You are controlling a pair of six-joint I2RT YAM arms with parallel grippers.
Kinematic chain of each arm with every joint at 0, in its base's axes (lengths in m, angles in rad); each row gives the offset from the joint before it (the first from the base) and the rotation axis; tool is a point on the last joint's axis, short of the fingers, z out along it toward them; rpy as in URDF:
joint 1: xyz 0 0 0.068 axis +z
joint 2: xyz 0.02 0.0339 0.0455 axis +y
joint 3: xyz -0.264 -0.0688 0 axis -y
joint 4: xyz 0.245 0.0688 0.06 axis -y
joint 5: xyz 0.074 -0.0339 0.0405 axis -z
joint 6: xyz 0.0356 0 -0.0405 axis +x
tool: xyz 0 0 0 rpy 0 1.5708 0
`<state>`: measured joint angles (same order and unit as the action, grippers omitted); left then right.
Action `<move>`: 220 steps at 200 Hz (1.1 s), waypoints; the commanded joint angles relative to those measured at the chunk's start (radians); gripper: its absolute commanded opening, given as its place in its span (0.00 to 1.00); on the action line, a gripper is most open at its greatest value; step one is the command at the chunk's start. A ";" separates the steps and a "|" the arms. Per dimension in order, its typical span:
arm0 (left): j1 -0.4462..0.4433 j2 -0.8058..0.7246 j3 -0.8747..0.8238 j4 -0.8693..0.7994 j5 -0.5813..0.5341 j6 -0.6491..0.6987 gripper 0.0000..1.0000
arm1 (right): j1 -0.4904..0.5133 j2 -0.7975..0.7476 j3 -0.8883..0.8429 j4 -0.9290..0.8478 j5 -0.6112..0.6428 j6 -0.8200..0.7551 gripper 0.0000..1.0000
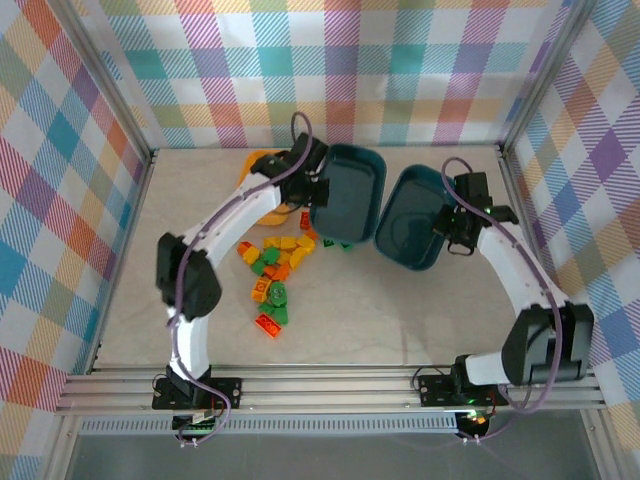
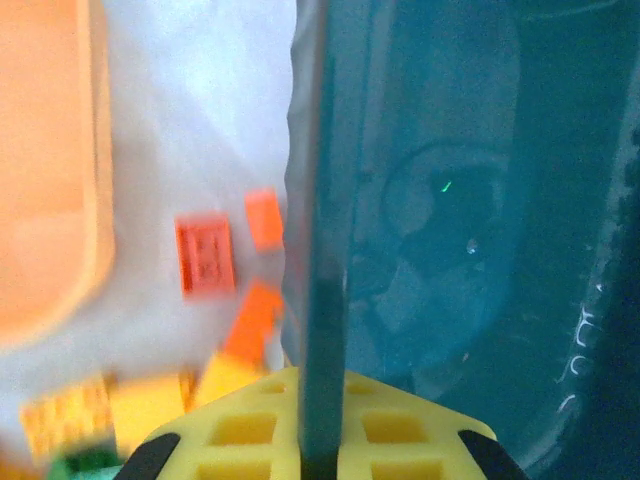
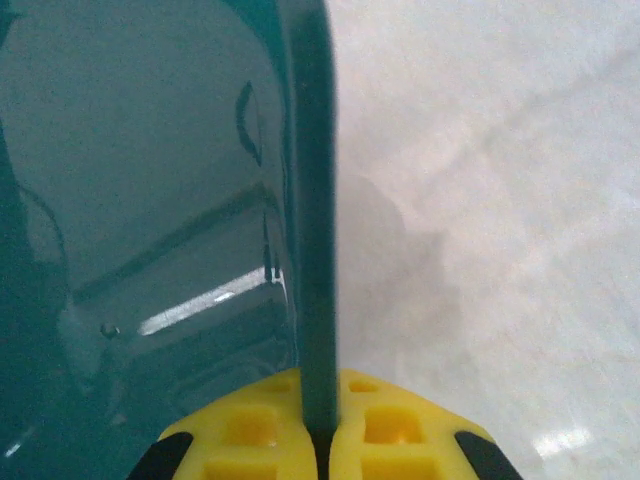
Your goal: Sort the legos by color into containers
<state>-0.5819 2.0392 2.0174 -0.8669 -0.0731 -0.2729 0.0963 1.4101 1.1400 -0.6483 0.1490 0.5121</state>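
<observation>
My left end effector (image 1: 316,190) is clamped on the thin left rim of the left teal tub (image 1: 355,195), and my right end effector (image 1: 452,228) pinches the right rim of the right teal tub (image 1: 408,232). The legos (image 1: 272,272) lie heaped on the counter (image 1: 400,320) just beside the left tub, with the orange-yellow tub (image 1: 258,163) behind my arm. The tubs look light, stiff and slick, so the rim seems the best hold.

Beige table (image 1: 400,320), legos (image 1: 272,270) heaped left of centre, orange-yellow tub (image 1: 256,163) behind
</observation>
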 commanded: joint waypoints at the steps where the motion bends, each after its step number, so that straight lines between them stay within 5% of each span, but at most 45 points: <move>1: 0.044 0.150 0.193 -0.003 0.057 0.034 0.00 | 0.002 0.075 0.079 0.095 -0.043 -0.015 0.00; 41: 0.140 0.404 0.495 -0.022 0.067 0.045 0.00 | -0.025 0.189 0.174 0.136 -0.075 -0.039 0.00; 90: 0.172 0.489 0.541 0.020 -0.020 0.121 0.00 | -0.030 0.282 0.234 0.154 -0.120 -0.050 0.00; 132: 0.181 0.491 0.460 0.004 -0.071 0.187 0.00 | -0.030 0.327 0.256 0.173 -0.132 -0.051 0.00; 220: 0.184 0.404 0.236 0.034 0.010 0.187 0.00 | -0.031 0.372 0.293 0.160 -0.171 -0.075 0.00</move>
<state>-0.4034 2.5137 2.3711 -0.8101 -0.0872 -0.1066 0.0711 1.7618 1.3819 -0.5091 0.0132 0.4728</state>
